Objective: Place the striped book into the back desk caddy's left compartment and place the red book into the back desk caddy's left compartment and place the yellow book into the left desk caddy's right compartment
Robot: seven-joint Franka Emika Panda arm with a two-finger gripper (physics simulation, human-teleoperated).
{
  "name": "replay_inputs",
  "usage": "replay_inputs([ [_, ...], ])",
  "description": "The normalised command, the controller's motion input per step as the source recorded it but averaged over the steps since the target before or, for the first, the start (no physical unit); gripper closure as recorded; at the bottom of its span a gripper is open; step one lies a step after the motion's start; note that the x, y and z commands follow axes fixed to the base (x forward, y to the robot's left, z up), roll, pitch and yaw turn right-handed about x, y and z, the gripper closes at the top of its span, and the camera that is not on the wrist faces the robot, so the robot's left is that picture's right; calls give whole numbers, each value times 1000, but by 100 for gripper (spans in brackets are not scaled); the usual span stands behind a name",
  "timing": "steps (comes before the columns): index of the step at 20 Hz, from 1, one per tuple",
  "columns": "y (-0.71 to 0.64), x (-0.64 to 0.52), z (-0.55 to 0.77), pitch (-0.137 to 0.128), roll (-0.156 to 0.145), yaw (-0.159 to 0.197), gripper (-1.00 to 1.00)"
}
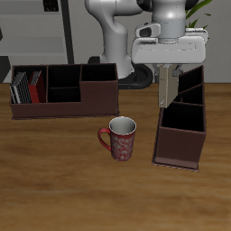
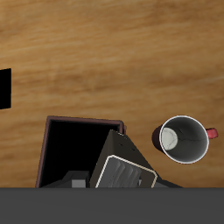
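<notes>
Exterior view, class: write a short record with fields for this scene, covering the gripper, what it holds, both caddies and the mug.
gripper: above the left desk caddy, shut on a book
held book: upright, pale cover, hanging over the caddy; colour hard to tell
left desk caddy: dark brown, nearest compartment holds nothing
back desk caddy: long, dark brown, farther back
books in back caddy: two upright in one end compartment, one striped, one red
mug: red patterned, between the caddies, upright
</notes>
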Motion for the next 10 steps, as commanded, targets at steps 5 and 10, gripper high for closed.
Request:
replay_inputs([
  [5, 326, -10, -161, 32, 35, 23, 100],
  [10, 165, 73, -199, 34, 16, 35, 100],
])
